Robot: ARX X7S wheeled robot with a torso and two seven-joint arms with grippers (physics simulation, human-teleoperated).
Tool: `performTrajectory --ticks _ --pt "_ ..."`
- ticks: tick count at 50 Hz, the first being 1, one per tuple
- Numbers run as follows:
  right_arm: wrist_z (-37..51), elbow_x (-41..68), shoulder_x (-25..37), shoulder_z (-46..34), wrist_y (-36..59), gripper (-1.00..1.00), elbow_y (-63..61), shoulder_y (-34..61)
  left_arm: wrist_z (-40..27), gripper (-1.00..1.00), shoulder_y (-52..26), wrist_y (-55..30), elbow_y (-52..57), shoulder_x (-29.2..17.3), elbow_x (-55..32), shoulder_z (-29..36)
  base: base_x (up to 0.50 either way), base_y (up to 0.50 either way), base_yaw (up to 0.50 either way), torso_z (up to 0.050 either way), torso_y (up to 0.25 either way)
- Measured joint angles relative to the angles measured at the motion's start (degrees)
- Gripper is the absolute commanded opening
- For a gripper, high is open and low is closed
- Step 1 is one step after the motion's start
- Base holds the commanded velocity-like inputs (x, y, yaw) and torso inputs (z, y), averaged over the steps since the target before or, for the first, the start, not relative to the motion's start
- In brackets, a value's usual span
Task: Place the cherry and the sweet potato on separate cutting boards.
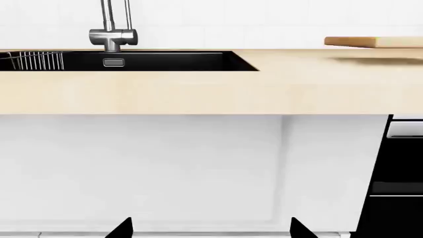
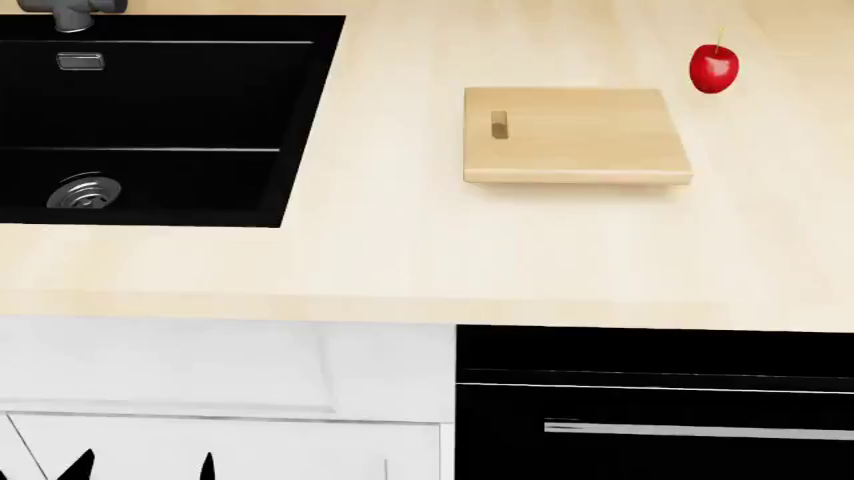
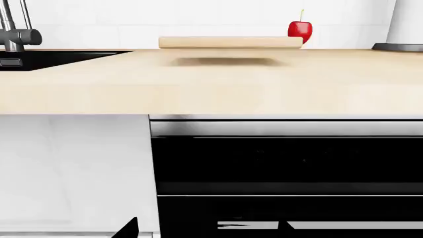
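Note:
A thick, square light-wood cutting board with a slot handle lies on the counter right of the sink. The cherry, small, glossy and red with a thin stem, stands on the counter just beyond the board's far right corner, and shows again as the cherry behind the board. The sweet potato is out of view. My left gripper is open and empty, low in front of the white cabinet; its tips show in the head view as the left gripper. My right gripper is open and empty before the oven.
A black sink with a drain and a steel faucet takes the counter's left. A black oven with a bar handle sits under the counter at the right, with the white cabinet beside it. A grey object lies far right.

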Motion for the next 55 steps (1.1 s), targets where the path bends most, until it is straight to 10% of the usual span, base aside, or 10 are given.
performTrajectory --ticks 16,55 --pt "1.97 2.30 1.91 -2.10 1.11 1.00 0.10 0.21 -2.57 1.00 -0.30 -0.46 -0.51 -1.89 -1.50 2.10 0.00 -0.01 0.00 0.000 0.000" --pt "6.57 4.82 5.01 -5.92 2.35 1.00 -0.33 0.44 -6.29 1.00 -0.83 -0.79 -1.12 -5.15 -5.11 5.59 0.01 -0.50 0.00 0.000 0.000"
